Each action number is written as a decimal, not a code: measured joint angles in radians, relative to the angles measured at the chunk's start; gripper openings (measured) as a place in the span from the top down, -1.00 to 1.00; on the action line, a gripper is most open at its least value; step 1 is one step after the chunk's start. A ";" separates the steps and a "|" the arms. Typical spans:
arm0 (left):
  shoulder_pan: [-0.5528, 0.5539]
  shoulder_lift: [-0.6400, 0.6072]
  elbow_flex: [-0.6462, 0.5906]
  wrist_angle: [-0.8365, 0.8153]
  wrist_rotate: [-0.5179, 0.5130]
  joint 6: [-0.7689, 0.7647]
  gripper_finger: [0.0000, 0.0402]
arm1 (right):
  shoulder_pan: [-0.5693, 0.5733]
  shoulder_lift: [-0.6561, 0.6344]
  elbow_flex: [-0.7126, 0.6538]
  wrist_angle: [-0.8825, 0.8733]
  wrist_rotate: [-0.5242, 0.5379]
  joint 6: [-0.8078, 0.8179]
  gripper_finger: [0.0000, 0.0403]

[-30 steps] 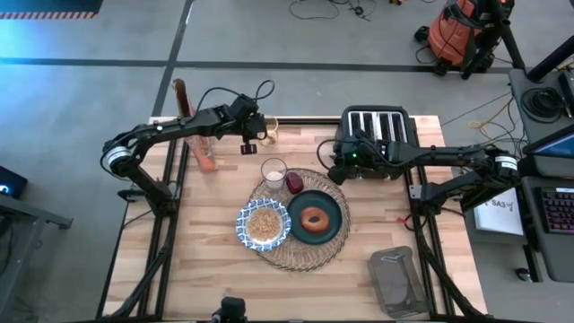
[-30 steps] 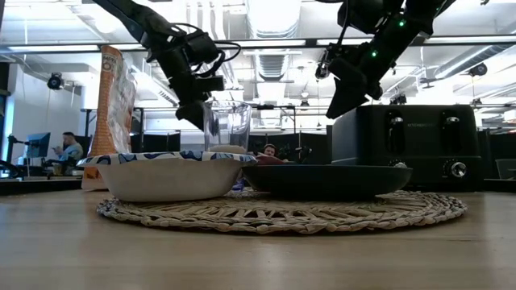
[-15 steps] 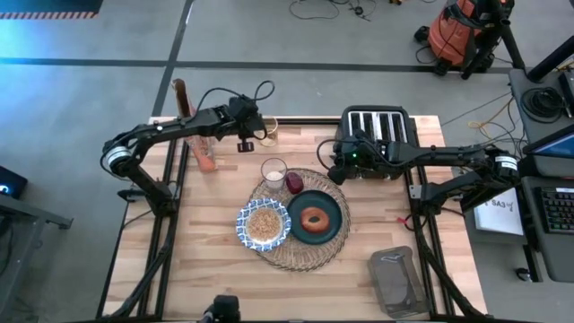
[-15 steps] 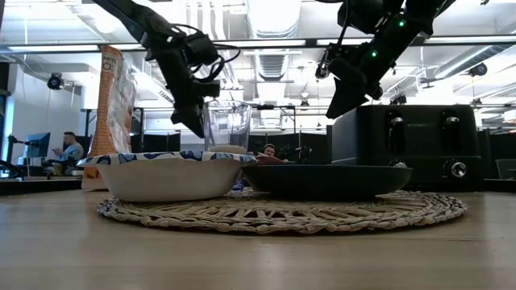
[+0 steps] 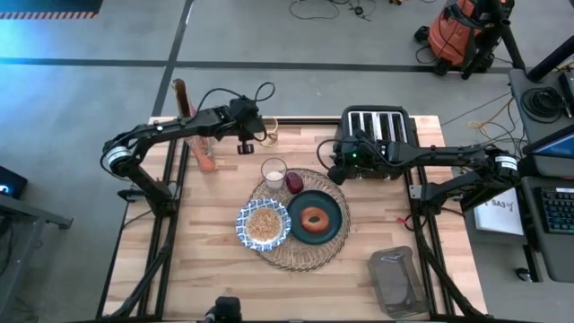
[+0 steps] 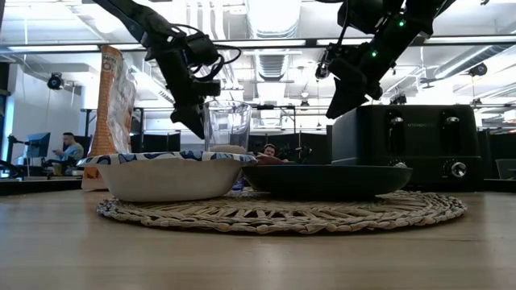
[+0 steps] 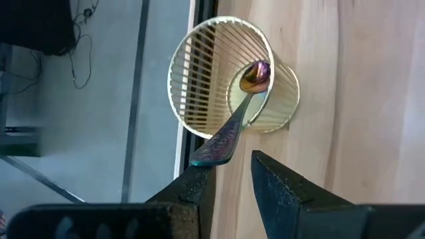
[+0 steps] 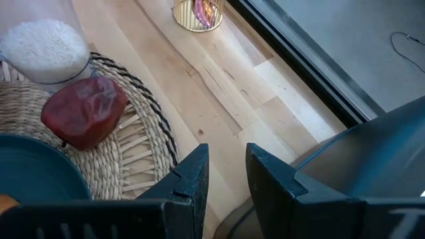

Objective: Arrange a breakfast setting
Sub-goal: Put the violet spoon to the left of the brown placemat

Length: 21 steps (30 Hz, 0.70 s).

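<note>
Spoon [image 7: 229, 126] approached in its slatted holder [image 7: 229, 73]

The left gripper [image 7: 229, 176] has been widened slightly beside the handle, nothing held; the right gripper [image 8: 222, 176] is kept narrowly parted, empty, near the toaster [image 5: 377, 135].

A pale wooden table [image 5: 215, 269] on a black frame carries everything. Near its centre lies the round woven placemat [image 5: 300, 255]. At two o'clock from it stands the black toaster [image 5: 377, 133]; at eleven o'clock, by the far edge, a gold wire cup [image 5: 268, 132]. The cereal bag [image 5: 203, 148] stands at ten o'clock, and a grey container [image 5: 395, 281] lies at four o'clock.
</note>
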 joint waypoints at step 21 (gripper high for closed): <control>0.009 -0.001 0.000 0.028 -0.074 -0.399 0.60 | 0.000 0.000 0.000 0.000 0.000 -0.004 0.55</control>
